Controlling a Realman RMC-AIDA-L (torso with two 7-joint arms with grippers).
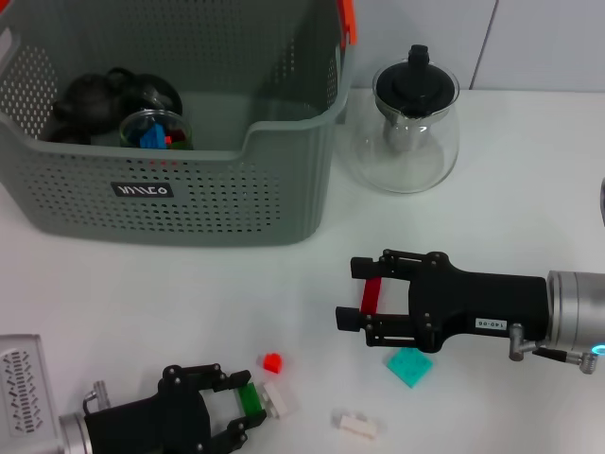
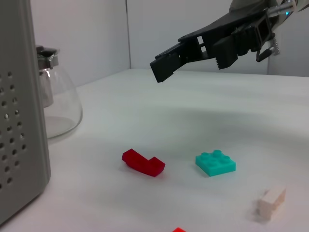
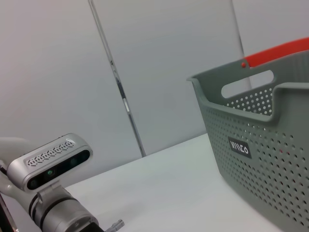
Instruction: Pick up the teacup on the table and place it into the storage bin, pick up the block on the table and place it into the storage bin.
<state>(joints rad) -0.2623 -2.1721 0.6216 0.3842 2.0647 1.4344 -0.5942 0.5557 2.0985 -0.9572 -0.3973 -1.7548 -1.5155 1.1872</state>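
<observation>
The storage bin (image 1: 189, 203) stands at the back left and also shows in the right wrist view as the storage bin (image 3: 260, 164). My right gripper (image 1: 348, 293) hovers open over a red block (image 1: 371, 295) in mid-table. From the left wrist that red block (image 2: 143, 163) lies flat on the table, with the right gripper (image 2: 189, 67) well above it. My left gripper (image 1: 253, 402) is low at the front left, open, with a green block (image 1: 250, 397) between its fingers. No teacup shows on the table.
Dark teaware (image 1: 95, 99) and a glass cup (image 1: 156, 130) holding small blocks lie in the bin. A glass teapot (image 1: 405, 128) stands right of the bin. A teal block (image 1: 408, 366), a small red piece (image 1: 272, 361) and white blocks (image 1: 357, 424) lie at the front.
</observation>
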